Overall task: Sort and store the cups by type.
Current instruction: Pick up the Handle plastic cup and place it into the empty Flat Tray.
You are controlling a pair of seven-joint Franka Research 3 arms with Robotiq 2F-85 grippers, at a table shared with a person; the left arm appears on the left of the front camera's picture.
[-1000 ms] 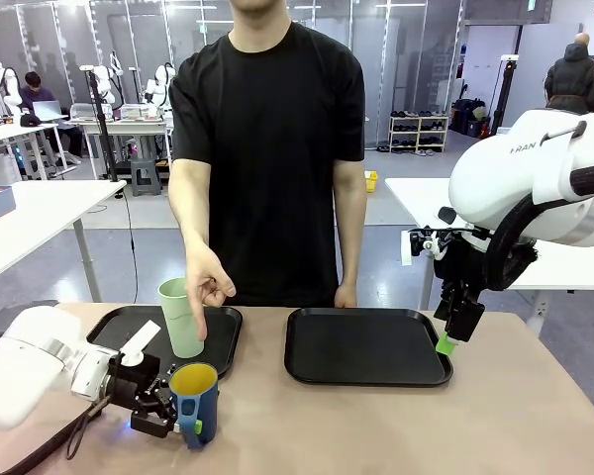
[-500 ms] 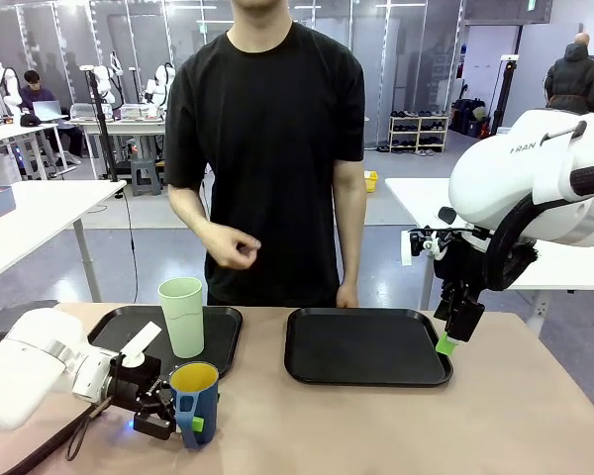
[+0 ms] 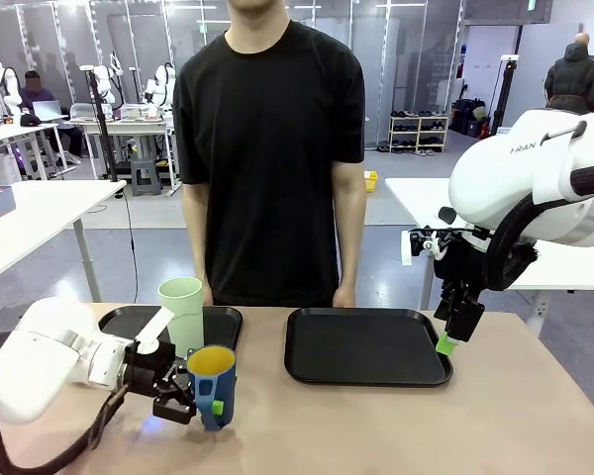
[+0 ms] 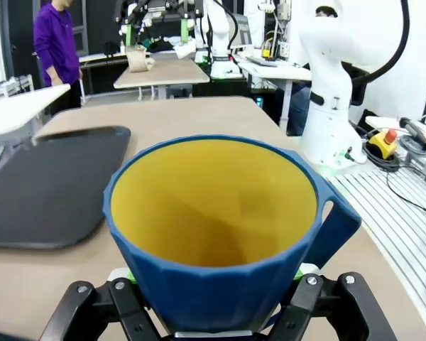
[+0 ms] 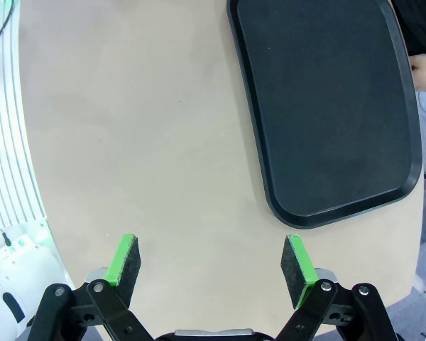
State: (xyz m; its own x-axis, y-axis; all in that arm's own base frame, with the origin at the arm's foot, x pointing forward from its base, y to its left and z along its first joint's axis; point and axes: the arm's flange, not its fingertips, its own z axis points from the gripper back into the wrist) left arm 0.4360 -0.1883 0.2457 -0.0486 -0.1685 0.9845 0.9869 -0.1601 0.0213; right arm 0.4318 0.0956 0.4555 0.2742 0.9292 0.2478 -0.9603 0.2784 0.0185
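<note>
left gripper (image 3: 200, 404) clamps blue mug (image 3: 213, 384) by its wall, clear of the table, likely to carry it | mint tumbler (image 3: 182, 315) upright on left tray (image 3: 119, 322) | right tray (image 3: 366, 346) bare, probably the mug's | right gripper (image 5: 209, 273) spread, idle above table

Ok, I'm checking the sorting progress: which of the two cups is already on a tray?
The tall pale mint-green plastic tumbler; it stands on the left black tray. The dark blue mug with yellow inside is gripped in the left gripper's fingers.

Tan table (image 3: 396, 426), two black trays (image 3: 366, 346)
</note>
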